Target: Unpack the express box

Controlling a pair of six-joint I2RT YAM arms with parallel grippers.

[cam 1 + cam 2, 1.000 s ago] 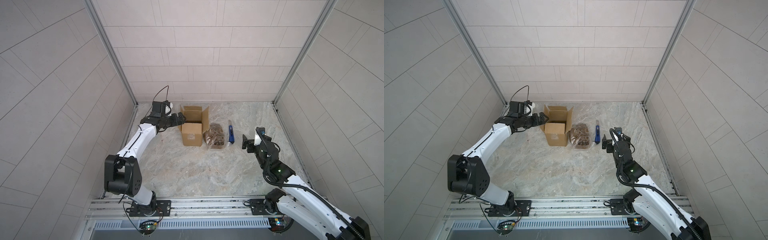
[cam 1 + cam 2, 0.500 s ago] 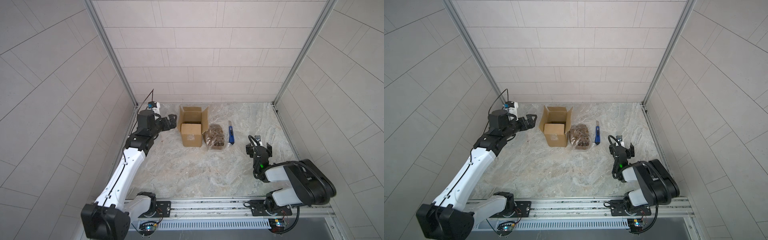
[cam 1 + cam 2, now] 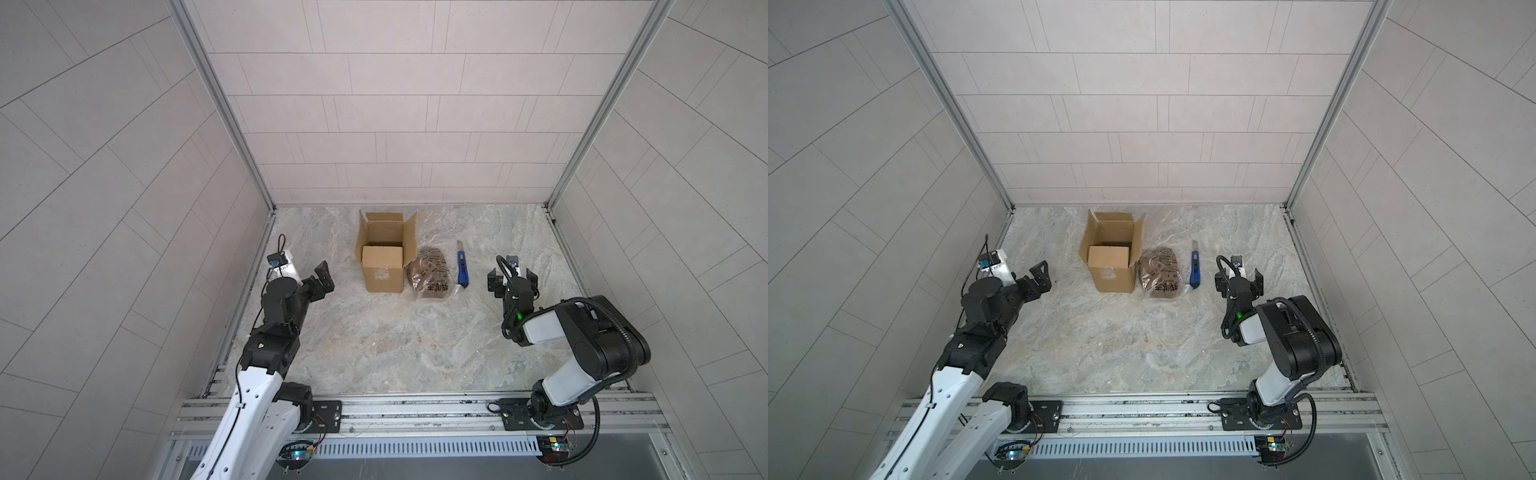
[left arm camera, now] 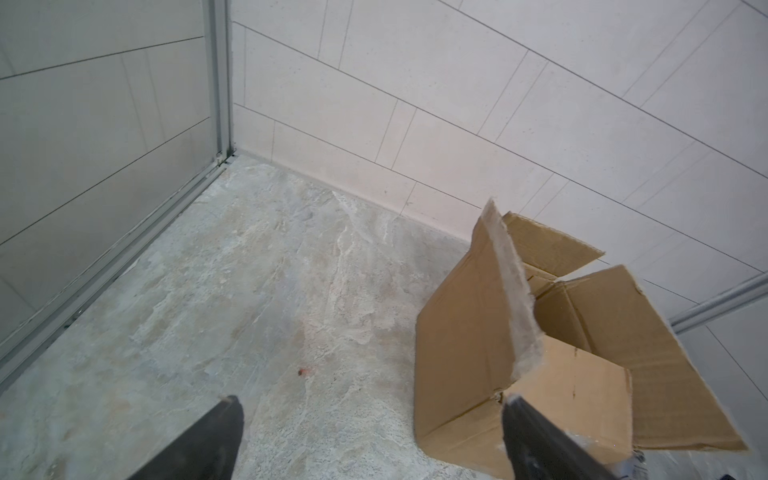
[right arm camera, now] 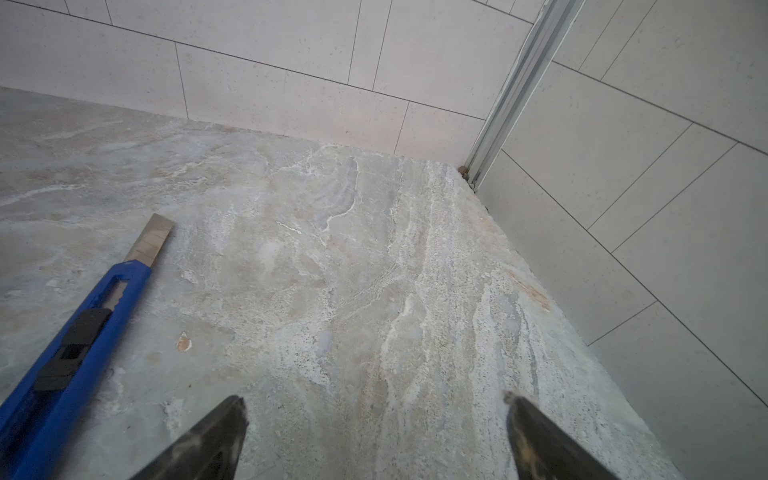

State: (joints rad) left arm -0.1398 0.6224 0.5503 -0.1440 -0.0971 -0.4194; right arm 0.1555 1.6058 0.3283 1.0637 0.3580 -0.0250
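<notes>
the box [image 3: 383, 266] sits toward the back of the bench [image 3: 374, 340], top open, a brown bag [image 3: 430, 276] right beside it and a blue knife [image 3: 462, 270] just past that. looks like light, thin cardboard that'd slide or tip if nudged, so i'd pinch a side wall near a corner, not a floppy flap. left hand [image 3: 325, 277] and right hand [image 3: 512, 276] are both spread wide, empty, off to either side.

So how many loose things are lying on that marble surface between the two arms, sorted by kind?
Cardboard box, flaps open: 1
Brown printed bag: 1
Blue utility knife: 1
Total: 3
</notes>
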